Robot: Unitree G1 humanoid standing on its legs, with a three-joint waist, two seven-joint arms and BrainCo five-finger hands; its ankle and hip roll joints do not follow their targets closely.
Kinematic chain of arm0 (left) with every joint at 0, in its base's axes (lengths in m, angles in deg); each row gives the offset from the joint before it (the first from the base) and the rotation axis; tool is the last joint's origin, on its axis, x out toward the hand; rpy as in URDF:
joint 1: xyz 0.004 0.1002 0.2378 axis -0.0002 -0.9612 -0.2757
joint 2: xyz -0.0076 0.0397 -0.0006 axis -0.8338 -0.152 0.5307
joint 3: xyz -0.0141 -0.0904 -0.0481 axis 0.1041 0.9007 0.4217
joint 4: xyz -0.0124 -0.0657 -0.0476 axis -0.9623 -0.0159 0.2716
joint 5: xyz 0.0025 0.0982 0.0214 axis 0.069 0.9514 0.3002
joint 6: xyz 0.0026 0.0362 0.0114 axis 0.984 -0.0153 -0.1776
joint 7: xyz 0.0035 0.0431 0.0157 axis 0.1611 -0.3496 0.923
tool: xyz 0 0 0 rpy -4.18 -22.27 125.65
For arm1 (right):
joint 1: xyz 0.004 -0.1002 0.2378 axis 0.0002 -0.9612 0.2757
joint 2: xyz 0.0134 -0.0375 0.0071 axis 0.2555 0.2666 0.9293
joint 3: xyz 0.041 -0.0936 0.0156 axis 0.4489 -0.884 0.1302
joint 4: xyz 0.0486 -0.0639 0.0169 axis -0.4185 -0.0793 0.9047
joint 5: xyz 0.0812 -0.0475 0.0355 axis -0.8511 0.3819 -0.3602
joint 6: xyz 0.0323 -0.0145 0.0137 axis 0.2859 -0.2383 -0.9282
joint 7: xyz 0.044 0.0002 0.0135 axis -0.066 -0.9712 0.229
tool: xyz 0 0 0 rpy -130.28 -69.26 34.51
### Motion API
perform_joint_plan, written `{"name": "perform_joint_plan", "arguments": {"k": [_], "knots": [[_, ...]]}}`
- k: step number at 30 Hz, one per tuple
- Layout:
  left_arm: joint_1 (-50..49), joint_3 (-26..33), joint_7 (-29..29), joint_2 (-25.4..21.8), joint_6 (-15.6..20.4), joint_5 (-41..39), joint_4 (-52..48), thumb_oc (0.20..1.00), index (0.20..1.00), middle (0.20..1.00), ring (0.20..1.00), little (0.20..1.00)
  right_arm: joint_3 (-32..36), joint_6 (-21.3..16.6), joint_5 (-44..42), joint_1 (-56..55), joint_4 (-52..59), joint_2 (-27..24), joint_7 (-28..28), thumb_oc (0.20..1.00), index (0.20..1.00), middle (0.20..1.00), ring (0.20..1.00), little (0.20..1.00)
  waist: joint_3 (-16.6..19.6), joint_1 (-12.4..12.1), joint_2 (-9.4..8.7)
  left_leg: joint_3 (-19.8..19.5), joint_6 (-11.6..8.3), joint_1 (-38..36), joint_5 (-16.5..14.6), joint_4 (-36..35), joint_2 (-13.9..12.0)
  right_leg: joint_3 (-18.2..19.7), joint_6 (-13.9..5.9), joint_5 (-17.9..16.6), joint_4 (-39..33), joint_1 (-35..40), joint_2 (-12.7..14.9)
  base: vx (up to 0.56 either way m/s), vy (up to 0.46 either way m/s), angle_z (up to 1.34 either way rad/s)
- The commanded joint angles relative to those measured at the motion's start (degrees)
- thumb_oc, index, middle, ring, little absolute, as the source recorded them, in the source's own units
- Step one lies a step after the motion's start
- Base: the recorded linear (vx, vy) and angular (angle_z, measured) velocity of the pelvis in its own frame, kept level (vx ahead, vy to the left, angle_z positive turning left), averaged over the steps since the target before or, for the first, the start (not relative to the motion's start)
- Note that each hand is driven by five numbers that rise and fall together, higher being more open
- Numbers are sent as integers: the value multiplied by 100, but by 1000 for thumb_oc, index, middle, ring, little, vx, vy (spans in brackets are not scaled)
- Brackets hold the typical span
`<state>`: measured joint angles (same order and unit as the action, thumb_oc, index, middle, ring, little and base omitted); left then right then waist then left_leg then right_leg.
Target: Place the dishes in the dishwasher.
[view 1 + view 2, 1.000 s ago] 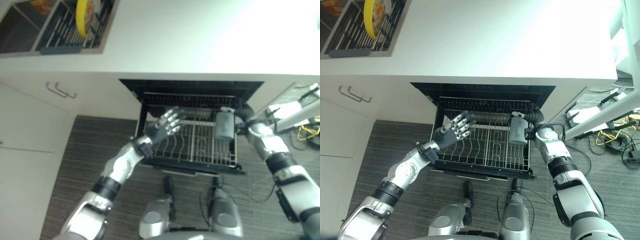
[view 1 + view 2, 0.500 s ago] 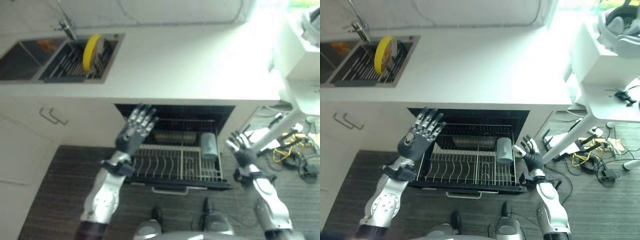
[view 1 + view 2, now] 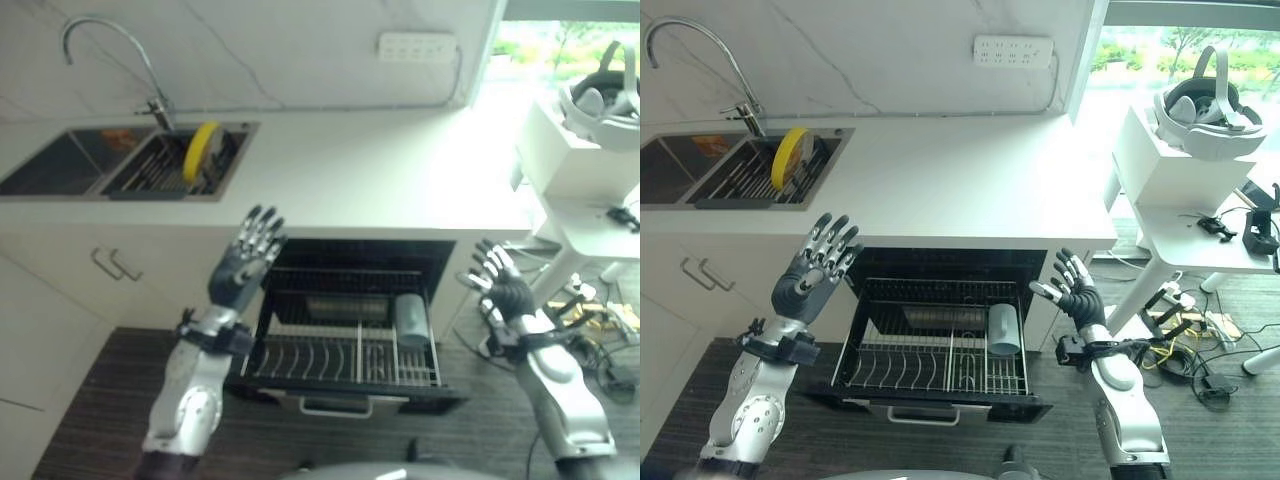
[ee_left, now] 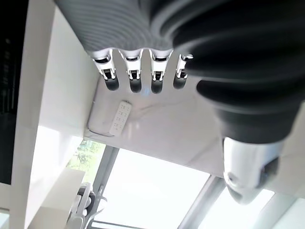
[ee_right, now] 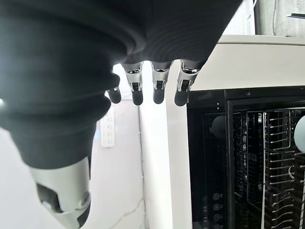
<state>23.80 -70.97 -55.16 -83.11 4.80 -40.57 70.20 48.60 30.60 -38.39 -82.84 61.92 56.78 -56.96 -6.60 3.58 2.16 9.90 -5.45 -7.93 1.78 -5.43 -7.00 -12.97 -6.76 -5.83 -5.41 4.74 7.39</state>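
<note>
Wire rack (image 3: 930, 365) — grey cup (image 3: 1004, 328) lying inside.

— What do you see past your right hand (image 5: 143, 90)?

— Your fingers (image 5: 158, 91) hang straight and loose in a row with nothing between them, the thumb (image 5: 64, 200) set apart from them.

— And beyond the fingertips?

— The pale edge of the counter (image 5: 176, 157), and beside it the dark opening of the dishwasher (image 5: 209, 162) with the wire rack (image 5: 271, 162) inside.

— Anything on the thumb's side?

— A marbled wall (image 5: 119, 191) carrying a white socket strip (image 5: 106, 133).
</note>
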Motion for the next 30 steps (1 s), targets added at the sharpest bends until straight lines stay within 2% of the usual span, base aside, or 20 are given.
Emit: {"name": "perform_joint_plan", "arguments": {"k": [1, 2, 3, 5, 7, 10, 12, 13, 15, 17, 18, 20, 21, 23, 24, 25, 26, 27, 28, 30], "knots": [[408, 264, -38, -169, 92, -438, -349, 1000, 1000, 1000, 1000, 1000, 202, -334, 149, 364, 447, -198, 19, 1000, 1000, 1000, 1000, 1000, -116, -89, -71, 237, 0, -128, -420, 43, 19, 9, -117, 743, 41, 348, -10, -66, 153, 0], [606, 115, -137, -180, 33, -588, -295, 1000, 1000, 1000, 1000, 1000, 317, -298, 40, 605, 333, -427, 243, 1000, 1000, 1000, 1000, 1000, -180, 21, -50, 727, -28, -175, -311, 43, -63, -155, -171, 665, 41, 341, 91, -127, 276, 0], [669, 26, -145, -169, 80, -573, -270, 1000, 1000, 1000, 1000, 1000, 347, -373, -64, 713, 245, -465, 303, 1000, 1000, 1000, 1000, 1000, -200, 48, -76, 777, -91, -204, -263, 80, -187, -170, -169, 636, 41, 342, 125, -129, 300, 21], [659, -20, -111, -122, 156, -582, -325, 1000, 1000, 1000, 1000, 1000, 441, -448, -207, 874, 170, -558, 286, 1000, 1000, 1000, 1000, 1000, -238, -3, -159, 502, -204, -163, -255, 335, -369, -31, -153, 561, 41, 320, 207, -73, 330, 47], [513, 98, -102, -10, 235, -722, -496, 1000, 1000, 1000, 1000, 1000, 656, -545, -271, 878, 265, -748, 182, 1000, 1000, 1000, 1000, 1000, -295, -100, -242, -93, -377, 65, 68, 862, -719, 240, -169, 441, 41, 237, 332, -104, 615, -15], [488, 204, -213, 69, 328, -746, -485, 1000, 1000, 1000, 1000, 1000, 856, -628, -313, 882, 380, -939, 179, 1000, 1000, 1000, 1000, 1000, -338, -56, -280, -381, -436, -8, -59, 861, -902, 525, -397, 304, 41, 114, 638, -122, 638, -54], [626, 234, -284, 23, 245, -637, -428, 1000, 1000, 1000, 1000, 1000, 992, -653, -351, 913, 437, -977, 304, 1000, 1000, 1000, 1000, 1000, -366, 68, -347, -174, -419, -121, -531, 766, -834, 656, -730, 78, 41, -36, 1022, -150, 684, -63], [791, 230, -418, -49, 51, -830, -291, 1000, 1000, 1000, 1000, 1000, 1176, -760, -288, 822, 486, -865, 402, 1000, 1000, 1000, 1000, 1000, -410, 148, -395, -46, -419, -54, -767, 900, -719, 674, -824, -312, 63, -261, 1414, -134, 724, -32], [844, 216, -480, -34, -163, -850, -149, 1000, 1000, 1000, 1000, 1000, 1246, -898, -253, 661, 546, -651, 389, 1000, 1000, 1000, 1000, 1000, -455, 108, -459, -235, -331, 40, -1038, 1064, -409, 589, -824, -764, 71, -476, 1757, -87, 589, 27], [747, 257, -436, -89, -149, -685, -117, 1000, 1000, 1000, 1000, 1000, 1199, -944, -312, 556, 619, -401, 243, 1000, 1000, 1000, 1000, 1000, -526, 20, -516, -152, -225, -5, -1203, 1164, -218, 181, -824, -1200, 177, -699, 1984, -143, 465, -5], [598, 388, -452, -99, -157, -814, -174, 1000, 1000, 1000, 1000, 1000, 993, -1003, -178, 623, 547, -238, 83, 1000, 1000, 1000, 1000, 1000, -551, -136, -457, 29, -71, -112, -1159, 1020, -64, -120, -824, -994, 787, -754, 1850, -272, 628, -71], [520, 490, -667, -212, -179, -932, -129, 1000, 1000, 1000, 1000, 1000, 870, -1159, -462, 642, 552, -297, 318, 1000, 1000, 1000, 1000, 1000, -464, -92, -323, 4, 246, -98, -954, 623, 112, 392, -571, 5, 1612, -707, 886, -263, 656, -99], [537, 427, -702, -239, -128, -952, -82, 1000, 1000, 1000, 1000, 1000, 853, -1247, -606, 622, 558, -309, 424, 1000, 1000, 1000, 1000, 1000, -402, -87, -298, -56, 372, -57, -854, 466, 219, 417, -455, 153, 1948, -758, 528, -169, 420, -23], [600, 270, -577, -152, 62, -821, -24, 1000, 1000, 1000, 1000, 1000, 716, -1362, -538, 775, 461, -250, 553, 1000, 1000, 1000, 1000, 1000, -350, -178, -256, -88, 579, -26, -764, 273, 403, 80, -263, 596, 2584, -778, -82, -205, 325, 97], [653, 195, -411, -114, 188, -772, -27, 1000, 1000, 1000, 1000, 1000, 603, -1363, -505, 906, 379, -233, 538, 1000, 1000, 1000, 1000, 1000, -321, -260, -304, -95, 602, -27, -728, 197, 519, -114, -167, 727, 2318, -637, -182, -167, 189, 49], [711, 163, -305, -150, 240, -802, -34, 1000, 1000, 1000, 1000, 1000, 497, -1380, -434, 985, 325, -194, 514, 1000, 1000, 1000, 1000, 1000, -288, -414, -372, 14, 604, 1, -725, 228, 602, -532, -121, 737, 1878, -357, -24, -65, 11, -11], [723, 159, -273, -147, 269, -798, -16, 1000, 1000, 1000, 1000, 1000, 453, -1415, -415, 1001, 278, -221, 497, 1000, 1000, 1000, 1000, 1000, -251, -492, -397, 24, 579, 23, -704, 248, 627, -649, -95, 763, 1516, -149, 29, -19, -81, -89], [736, 124, -247, -115, 297, -803, 2, 1000, 1000, 1000, 1000, 1000, 425, -1494, -445, 991, 263, -303, 538, 1000, 1000, 1000, 1000, 1000, -170, -520, -393, -4, 524, 10, -663, 242, 631, -495, 8, 888, 877, 115, -83, -17, -113, -92], [738, 121, -229, -66, 238, -797, -61, 1000, 1000, 1000, 1000, 1000, 439, -1519, -513, 1031, 287, -339, 588, 1000, 1000, 1000, 1000, 1000, -113, -572, -394, 64, 466, -1, -611, 203, 646, -621, -16, 764, 522, 243, -57, -29, -97, -73], [733, 105, -185, -33, 207, -632, -105, 1000, 1000, 1000, 1000, 1000, 400, -1502, -431, 1130, 327, -323, 621, 1000, 1000, 1000, 1000, 1000, -31, -581, -373, 141, 460, -17, -596, 132, 688, -600, -25, 662, 245, 350, -66, -34, -33, -9]]}}
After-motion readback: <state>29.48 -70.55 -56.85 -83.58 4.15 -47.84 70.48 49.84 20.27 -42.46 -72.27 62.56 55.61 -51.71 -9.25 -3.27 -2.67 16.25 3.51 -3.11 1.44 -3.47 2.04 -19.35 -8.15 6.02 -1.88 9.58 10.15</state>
